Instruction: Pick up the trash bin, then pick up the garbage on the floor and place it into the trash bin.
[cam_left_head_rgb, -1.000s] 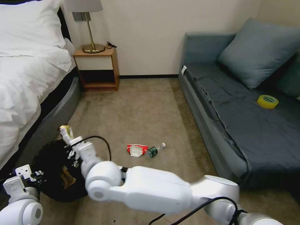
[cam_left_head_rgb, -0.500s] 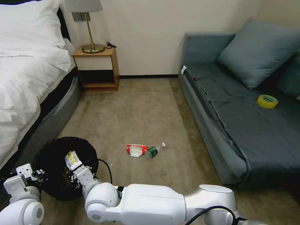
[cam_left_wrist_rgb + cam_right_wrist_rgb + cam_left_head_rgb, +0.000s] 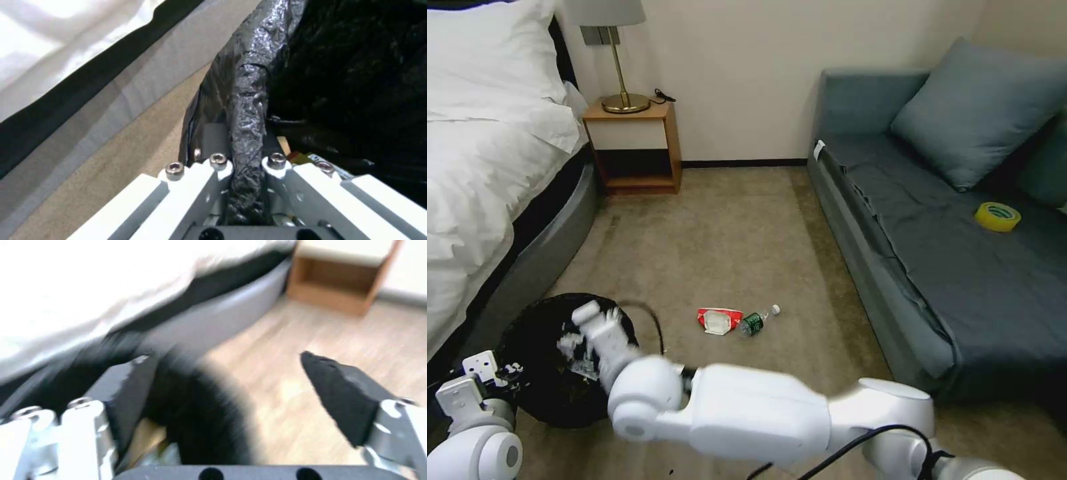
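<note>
My corner of a bedroom, carpet underfoot

Beige carpet (image 3: 740, 227) spreads ahead of my claw to a plain cream wall (image 3: 747, 67) with a dark skirting strip. Off to my left runs a bed (image 3: 487, 153) in rumpled white linen on a grey padded base. Beyond it, in the far corner, stands a wooden nightstand (image 3: 634, 147) carrying a brass lamp (image 3: 617, 60) with a pale shade. To my right sits a grey-blue sofa (image 3: 954, 260) with a big matching cushion (image 3: 980, 107) and a yellow tape roll (image 3: 998, 217) on its seat.
</note>
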Motion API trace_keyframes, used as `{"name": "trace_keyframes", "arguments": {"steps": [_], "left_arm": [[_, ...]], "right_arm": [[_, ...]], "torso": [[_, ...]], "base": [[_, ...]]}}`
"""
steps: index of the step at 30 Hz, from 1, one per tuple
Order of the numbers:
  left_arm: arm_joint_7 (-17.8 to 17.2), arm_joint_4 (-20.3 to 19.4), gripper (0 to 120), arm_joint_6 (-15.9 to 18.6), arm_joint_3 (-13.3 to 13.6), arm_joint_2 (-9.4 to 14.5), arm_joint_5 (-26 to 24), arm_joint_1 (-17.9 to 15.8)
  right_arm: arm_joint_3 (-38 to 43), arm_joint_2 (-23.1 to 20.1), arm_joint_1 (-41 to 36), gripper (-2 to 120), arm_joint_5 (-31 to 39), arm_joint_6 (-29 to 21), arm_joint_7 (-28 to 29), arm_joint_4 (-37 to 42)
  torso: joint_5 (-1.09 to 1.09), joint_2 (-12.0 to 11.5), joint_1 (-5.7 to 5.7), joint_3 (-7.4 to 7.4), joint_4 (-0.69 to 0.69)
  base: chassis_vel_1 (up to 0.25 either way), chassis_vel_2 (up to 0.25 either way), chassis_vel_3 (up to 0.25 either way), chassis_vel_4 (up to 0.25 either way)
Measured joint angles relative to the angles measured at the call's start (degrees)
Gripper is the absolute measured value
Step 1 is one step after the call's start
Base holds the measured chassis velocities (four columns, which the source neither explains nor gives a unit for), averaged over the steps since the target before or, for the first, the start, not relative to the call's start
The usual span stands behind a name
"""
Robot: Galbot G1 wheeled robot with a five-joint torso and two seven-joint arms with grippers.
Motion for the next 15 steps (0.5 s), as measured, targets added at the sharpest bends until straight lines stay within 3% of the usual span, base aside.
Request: {"name": "trace_keyframes", "arguments": {"steps": [2,7,9,11,13,15], "left_arm": [[0.14,-0.03,1,-0.16,-0.03,0.15,-0.15,-0.04],[0.36,0.28,1,-0.44,-0.04,0.47,-0.47,-0.32],[0.46,0.69,1,-0.6,-0.03,0.62,-0.66,-0.53],[0.51,0.81,1,-0.65,-0.02,0.64,-0.71,-0.58],[0.77,1.11,1,-0.92,-0.04,0.69,-0.84,-0.65],[1.01,1.24,1,-1.06,-0.04,0.7,-0.91,-0.7]], "right_arm": [[5.32,-4.61,-0.55,98,-5.7,4.05,-4.61,3.44],[18.58,-13.36,-6.03,100,-15.52,10.67,-12.34,9.64],[25.14,-18.32,-10.45,100,-18.91,11.96,-13.93,12.97],[27.35,-20.3,-12.16,100,-19.84,12.24,-14.07,14.46],[34.75,-25.5,-19.22,100,-22.51,12.73,-14.16,19.94],[38.52,-26.81,-23.25,100,-23.77,12.73,-14.2,22.34]], "torso": [[0.01,0.0,0.0,0.0,-0.02],[0.02,0.0,0.0,0.0,-0.01],[0.02,0.0,0.0,0.0,-0.01],[0.03,0.0,0.0,0.0,-0.01],[0.02,0.01,0.0,0.0,-0.04],[0.02,0.01,0.0,0.0,-0.04]], "base": [[0.0,0.0,0.0,0.0],[0.0,0.0,0.0,0.0],[0.0,0.0,0.0,0.0],[0.0,0.0,0.0,0.0],[0.0,0.0,0.0,0.0],[0.0,0.0,0.0,0.0]]}}
